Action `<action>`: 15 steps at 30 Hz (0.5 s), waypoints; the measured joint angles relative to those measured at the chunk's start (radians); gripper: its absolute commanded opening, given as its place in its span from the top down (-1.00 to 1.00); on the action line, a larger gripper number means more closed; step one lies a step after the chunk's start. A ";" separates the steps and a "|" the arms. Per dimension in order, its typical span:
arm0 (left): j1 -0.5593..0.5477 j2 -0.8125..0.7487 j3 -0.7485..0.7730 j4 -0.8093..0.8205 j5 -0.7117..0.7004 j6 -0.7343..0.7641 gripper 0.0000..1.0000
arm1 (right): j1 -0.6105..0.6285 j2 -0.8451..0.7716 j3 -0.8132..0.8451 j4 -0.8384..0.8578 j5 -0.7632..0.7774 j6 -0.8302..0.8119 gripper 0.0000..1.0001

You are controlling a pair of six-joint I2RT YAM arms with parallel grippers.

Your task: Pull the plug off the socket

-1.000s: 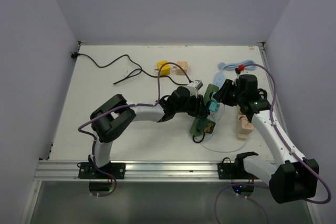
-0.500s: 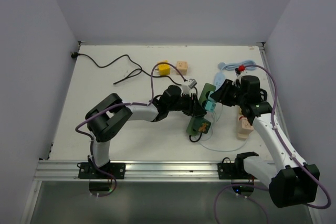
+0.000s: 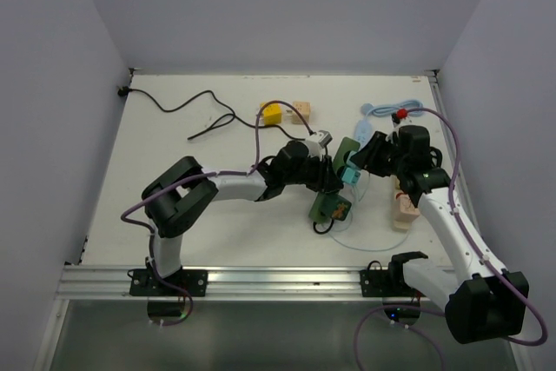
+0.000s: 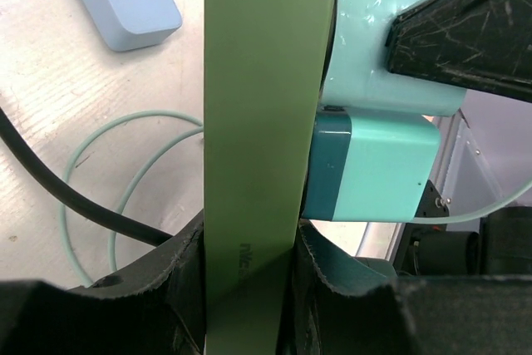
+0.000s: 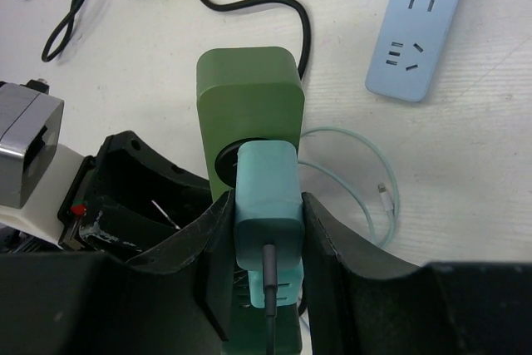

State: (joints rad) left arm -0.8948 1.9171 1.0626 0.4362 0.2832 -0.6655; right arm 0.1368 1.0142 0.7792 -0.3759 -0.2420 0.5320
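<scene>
The dark green power strip (image 3: 334, 190) is lifted and tilted at mid-table. My left gripper (image 3: 323, 176) is shut on its front and back faces, seen in the left wrist view (image 4: 249, 247) with the strip (image 4: 259, 106) running up between the fingers. A light teal plug (image 3: 351, 177) sits against the strip's face. My right gripper (image 3: 361, 161) is shut on this plug (image 5: 266, 193), with one finger on each side (image 5: 266, 205). The plug (image 4: 391, 56) still touches the strip. A second teal plug (image 4: 374, 176) sits just beside it on the strip (image 5: 249, 97).
A light blue power strip (image 5: 420, 22) lies on the table beyond the green one. A yellow cube (image 3: 272, 113) and a beige cube (image 3: 301, 109) sit at the back. A beige strip (image 3: 404, 206) lies right. Black cable (image 3: 191, 115) and a teal cable loop (image 5: 366, 180) trail nearby.
Both grippers and the green strip shifted slightly left and back together. Both grips stayed shut, and the teal plug stayed against the strip.
</scene>
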 measured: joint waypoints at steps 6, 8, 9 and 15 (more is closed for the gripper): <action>-0.019 0.000 0.037 -0.070 -0.056 0.008 1.00 | 0.003 0.000 0.000 -0.006 0.030 0.007 1.00; -0.022 0.000 0.039 -0.076 -0.063 0.007 1.00 | 0.006 0.000 0.000 -0.006 0.037 0.006 1.00; -0.022 0.000 0.039 -0.076 -0.060 0.005 1.00 | 0.008 0.000 0.000 -0.006 0.039 0.006 1.00; 0.027 0.000 -0.024 0.032 0.070 -0.030 1.00 | 0.011 -0.005 -0.007 0.004 0.001 0.007 1.00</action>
State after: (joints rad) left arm -0.8673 1.9171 1.0389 0.4679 0.3531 -0.6956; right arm 0.1478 1.0092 0.7723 -0.3717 -0.2413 0.5388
